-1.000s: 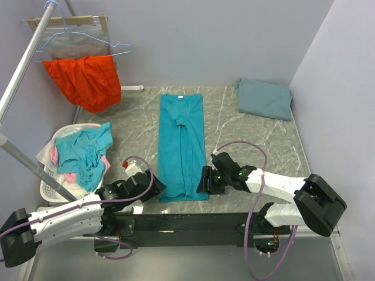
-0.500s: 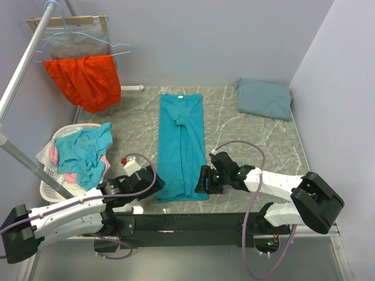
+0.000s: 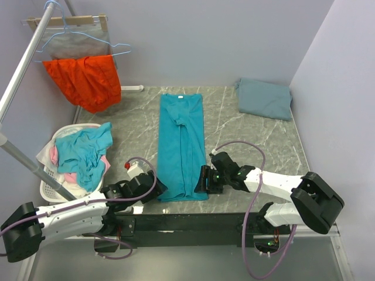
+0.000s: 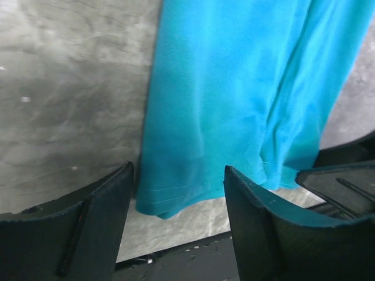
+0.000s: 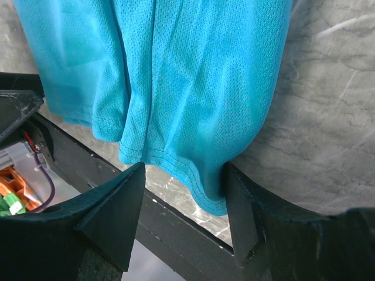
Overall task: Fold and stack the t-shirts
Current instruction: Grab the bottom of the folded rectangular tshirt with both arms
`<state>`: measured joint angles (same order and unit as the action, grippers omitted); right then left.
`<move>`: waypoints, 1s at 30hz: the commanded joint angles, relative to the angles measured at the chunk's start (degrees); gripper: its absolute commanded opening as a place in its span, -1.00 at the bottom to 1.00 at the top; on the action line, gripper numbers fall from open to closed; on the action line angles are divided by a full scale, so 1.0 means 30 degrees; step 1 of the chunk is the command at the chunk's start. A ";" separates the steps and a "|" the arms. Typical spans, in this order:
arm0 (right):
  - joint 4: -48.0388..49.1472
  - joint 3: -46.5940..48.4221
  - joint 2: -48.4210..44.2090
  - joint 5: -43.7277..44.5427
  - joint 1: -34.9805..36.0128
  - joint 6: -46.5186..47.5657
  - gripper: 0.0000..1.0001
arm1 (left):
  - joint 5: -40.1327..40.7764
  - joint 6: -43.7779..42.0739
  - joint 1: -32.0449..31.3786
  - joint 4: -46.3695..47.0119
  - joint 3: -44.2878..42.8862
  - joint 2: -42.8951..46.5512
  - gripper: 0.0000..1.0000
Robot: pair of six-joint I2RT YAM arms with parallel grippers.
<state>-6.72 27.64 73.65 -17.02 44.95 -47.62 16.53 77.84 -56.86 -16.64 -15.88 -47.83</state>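
Note:
The bright teal t-shirt [image 3: 181, 140] lies on the table as a long narrow strip, neck label at the far end. My left gripper [image 3: 154, 188] is open at the near left corner of its hem. In the left wrist view the teal shirt's hem [image 4: 176, 196] lies between the open left gripper [image 4: 179, 175]. My right gripper [image 3: 203, 180] is open at the near right corner. In the right wrist view the teal shirt's hem [image 5: 199, 152] sits between the open right gripper [image 5: 184, 175], touching the right finger [image 5: 240, 211]. The slate grey-blue t-shirt [image 3: 265, 98] lies folded at the back right.
A white laundry basket [image 3: 51, 190] with teal and pink clothes stands at the left. An orange-red garment [image 3: 85, 79] hangs on a rack at the back left, with a slanted metal pole [image 3: 20, 70]. The black front rail [image 3: 193, 221] runs just below the hem.
The right gripper edged slightly left against the hem's right corner. The left gripper shifted a little beside the hem's left corner. The shirts have not moved.

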 commanded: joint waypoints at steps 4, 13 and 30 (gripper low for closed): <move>0.0335 -0.0951 0.0031 -0.0216 -0.0100 -0.0592 0.24 | -0.1058 0.0097 -0.0089 0.0394 0.0547 -0.0404 0.19; 0.2182 -0.1479 0.1290 -0.1213 0.0105 -0.1120 -0.29 | -0.1058 0.0127 -0.0119 0.0362 0.0723 -0.0167 -0.27; -0.1391 -0.1714 -0.2663 -0.0536 0.0164 -0.0654 -1.00 | -0.1468 -0.0372 -0.0411 -0.2243 -0.1092 0.0827 -0.98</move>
<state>-6.00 23.05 68.82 -18.06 45.12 -51.16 12.88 77.17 -57.36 -19.40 -15.53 -46.59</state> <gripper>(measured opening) 0.015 0.024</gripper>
